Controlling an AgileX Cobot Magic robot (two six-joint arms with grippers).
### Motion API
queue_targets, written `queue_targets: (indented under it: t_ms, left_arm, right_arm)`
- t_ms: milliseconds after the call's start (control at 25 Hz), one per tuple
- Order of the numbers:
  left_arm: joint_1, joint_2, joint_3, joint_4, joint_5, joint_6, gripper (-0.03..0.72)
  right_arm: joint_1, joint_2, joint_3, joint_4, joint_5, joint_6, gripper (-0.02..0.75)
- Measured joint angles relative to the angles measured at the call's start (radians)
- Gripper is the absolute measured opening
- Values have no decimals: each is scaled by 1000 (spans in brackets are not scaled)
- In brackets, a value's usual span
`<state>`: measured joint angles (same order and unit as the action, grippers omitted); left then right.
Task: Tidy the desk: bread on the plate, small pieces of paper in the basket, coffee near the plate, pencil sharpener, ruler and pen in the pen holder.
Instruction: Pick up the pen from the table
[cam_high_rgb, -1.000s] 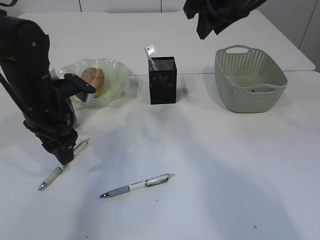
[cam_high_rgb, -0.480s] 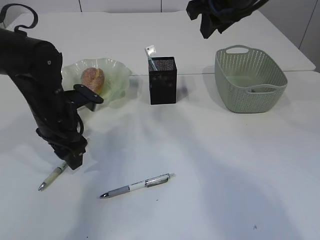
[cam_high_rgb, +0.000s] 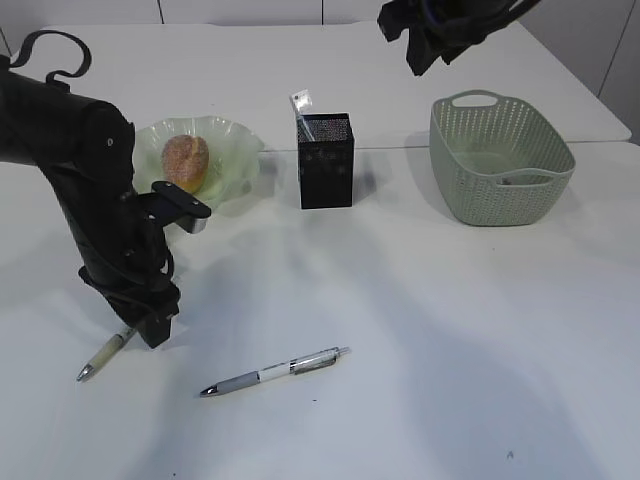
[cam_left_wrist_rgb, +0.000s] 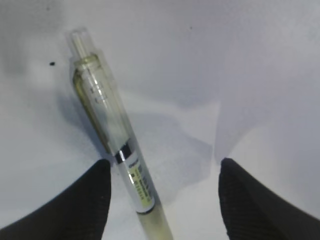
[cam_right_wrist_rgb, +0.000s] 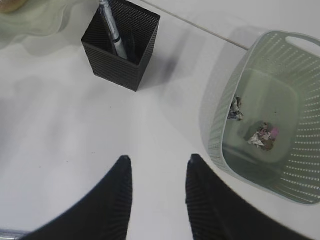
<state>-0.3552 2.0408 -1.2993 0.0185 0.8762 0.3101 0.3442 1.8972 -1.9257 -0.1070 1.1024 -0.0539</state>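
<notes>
A yellowish clear pen (cam_high_rgb: 103, 353) lies on the table at the front left. My left gripper (cam_high_rgb: 152, 330) is open, down at the table, with its jaws (cam_left_wrist_rgb: 162, 192) either side of this pen (cam_left_wrist_rgb: 112, 145); the pen lies close to the left jaw. A second grey-and-white pen (cam_high_rgb: 273, 371) lies at the front middle. The black mesh pen holder (cam_high_rgb: 325, 160) holds a pen (cam_right_wrist_rgb: 112, 37). Bread (cam_high_rgb: 186, 160) sits on the green plate (cam_high_rgb: 235, 150). My right gripper (cam_right_wrist_rgb: 157, 172) is open and empty, high at the back (cam_high_rgb: 430, 40). Paper scraps (cam_right_wrist_rgb: 260, 136) lie in the basket (cam_high_rgb: 500, 155).
The green basket (cam_right_wrist_rgb: 220, 125) stands at the back right. The pen holder (cam_right_wrist_rgb: 122, 47) stands at the back middle, beside the plate. A table seam runs behind them.
My left arm has moved down and to the right over the yellowish pen, so its upper part is now hidden under the gripper. The right arm has shifted slightly.
</notes>
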Motion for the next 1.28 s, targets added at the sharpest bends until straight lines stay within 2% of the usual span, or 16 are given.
queue_targets:
  t_ms: [520, 1280]
  left_arm:
    - [19, 0, 0, 3, 47, -2, 474]
    - [19, 30, -2, -66, 48, -4, 468]
  right_arm:
    - [0, 0, 0, -8, 0, 0, 300]
    - [0, 0, 0, -14, 0, 0, 299]
